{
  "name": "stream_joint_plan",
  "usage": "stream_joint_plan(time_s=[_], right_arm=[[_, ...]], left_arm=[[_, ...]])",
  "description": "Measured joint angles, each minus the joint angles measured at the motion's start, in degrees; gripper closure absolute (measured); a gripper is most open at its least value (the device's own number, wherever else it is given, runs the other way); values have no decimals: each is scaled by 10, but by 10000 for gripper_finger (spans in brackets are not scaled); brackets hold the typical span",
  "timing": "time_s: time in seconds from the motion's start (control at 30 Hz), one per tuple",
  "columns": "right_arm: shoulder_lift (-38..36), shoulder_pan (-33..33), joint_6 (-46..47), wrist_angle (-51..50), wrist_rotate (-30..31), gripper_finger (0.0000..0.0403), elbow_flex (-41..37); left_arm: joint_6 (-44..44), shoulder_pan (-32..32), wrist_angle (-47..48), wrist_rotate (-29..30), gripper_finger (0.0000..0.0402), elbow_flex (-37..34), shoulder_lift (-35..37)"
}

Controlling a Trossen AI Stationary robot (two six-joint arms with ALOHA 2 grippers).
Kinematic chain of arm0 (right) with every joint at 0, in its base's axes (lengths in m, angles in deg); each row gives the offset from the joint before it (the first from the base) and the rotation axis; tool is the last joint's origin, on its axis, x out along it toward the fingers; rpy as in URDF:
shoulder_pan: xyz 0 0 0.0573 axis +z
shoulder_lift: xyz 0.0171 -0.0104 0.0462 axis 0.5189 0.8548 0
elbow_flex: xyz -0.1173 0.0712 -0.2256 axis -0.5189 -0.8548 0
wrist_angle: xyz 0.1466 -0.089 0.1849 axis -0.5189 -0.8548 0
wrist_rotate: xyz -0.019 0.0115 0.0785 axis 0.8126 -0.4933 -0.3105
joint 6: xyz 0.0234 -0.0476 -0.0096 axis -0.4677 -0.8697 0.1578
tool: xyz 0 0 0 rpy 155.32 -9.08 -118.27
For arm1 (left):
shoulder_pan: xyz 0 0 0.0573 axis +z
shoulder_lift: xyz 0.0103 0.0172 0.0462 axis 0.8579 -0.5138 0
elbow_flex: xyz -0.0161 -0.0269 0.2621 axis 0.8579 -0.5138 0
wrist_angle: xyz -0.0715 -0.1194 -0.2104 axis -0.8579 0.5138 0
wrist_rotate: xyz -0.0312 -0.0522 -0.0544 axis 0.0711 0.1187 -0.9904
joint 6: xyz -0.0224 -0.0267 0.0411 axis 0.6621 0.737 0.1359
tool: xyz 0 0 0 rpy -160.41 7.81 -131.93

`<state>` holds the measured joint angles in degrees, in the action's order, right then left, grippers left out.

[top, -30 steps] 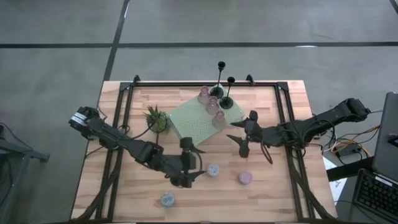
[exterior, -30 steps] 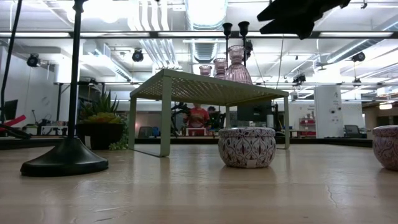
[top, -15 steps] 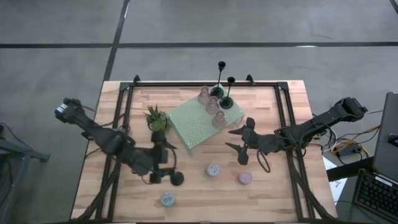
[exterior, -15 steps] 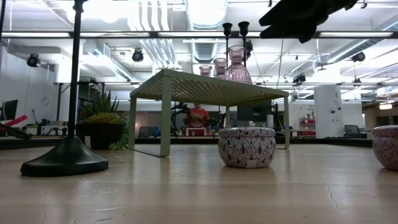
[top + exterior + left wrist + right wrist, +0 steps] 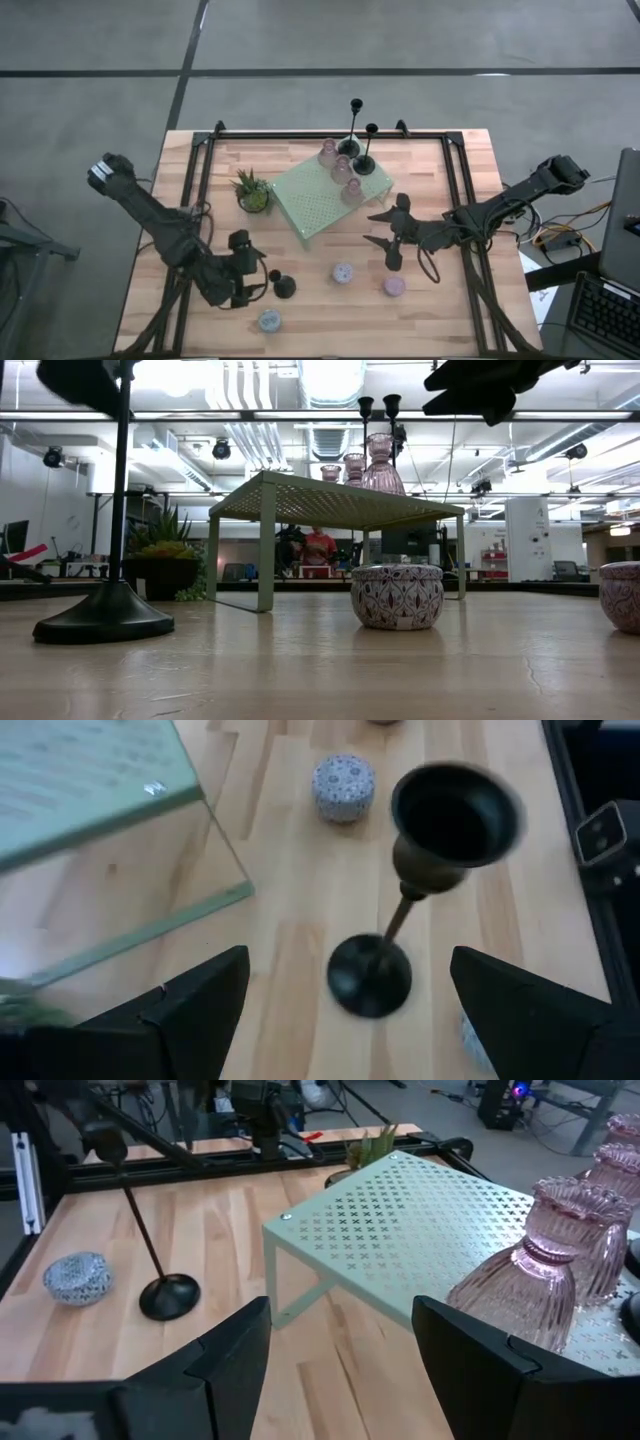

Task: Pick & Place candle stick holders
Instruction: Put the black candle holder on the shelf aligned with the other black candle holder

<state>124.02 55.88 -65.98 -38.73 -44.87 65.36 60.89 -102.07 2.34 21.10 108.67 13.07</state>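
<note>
The room around the rig has a grey concrete floor (image 5: 100,40) marked with dark lines, and in the low view it opens into a workshop with bright ceiling lights (image 5: 330,375), ducts and a person in a red top (image 5: 320,546) far behind. The wooden plank surface (image 5: 430,320) sits in a black frame. On it stands the pale green perforated stand (image 5: 325,200), carrying pinkish glass cups (image 5: 340,168) and two black stick holders (image 5: 362,150) at its far end, with a spiky potted plant (image 5: 252,190) beside its left edge. The left claw (image 5: 240,268) hovers near the front left of the surface, its fingers spread wide with nothing between them; just beside it a third black stick holder (image 5: 284,287) stands upright on the wood, free of the fingers. The right claw (image 5: 392,232) hangs over the middle right, fingers spread, holding nothing. Three low round pucks lie on the front half: a blue one (image 5: 268,320) near the front edge, a patterned one (image 5: 343,272) in the middle and a pink one (image 5: 394,286) to its right.
</note>
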Motion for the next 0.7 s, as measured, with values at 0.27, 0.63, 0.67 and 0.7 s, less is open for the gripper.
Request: stream_joint_plan(time_s=[0.27, 0.63, 0.67, 0.7], right_arm=[[0, 3, 4, 0, 0, 177, 0], [4, 27, 14, 0, -1, 179, 0], [4, 31, 14, 0, -2, 179, 0], [4, 35, 14, 1, -1, 179, 0]], left_arm=[[-83, 1, -318, 1, 63, -127, -1], [-111, 1, -422, 76, 197, -174, -3], [-117, 1, -426, 75, 213, -174, -3], [-123, 1, -426, 75, 231, -171, -3]])
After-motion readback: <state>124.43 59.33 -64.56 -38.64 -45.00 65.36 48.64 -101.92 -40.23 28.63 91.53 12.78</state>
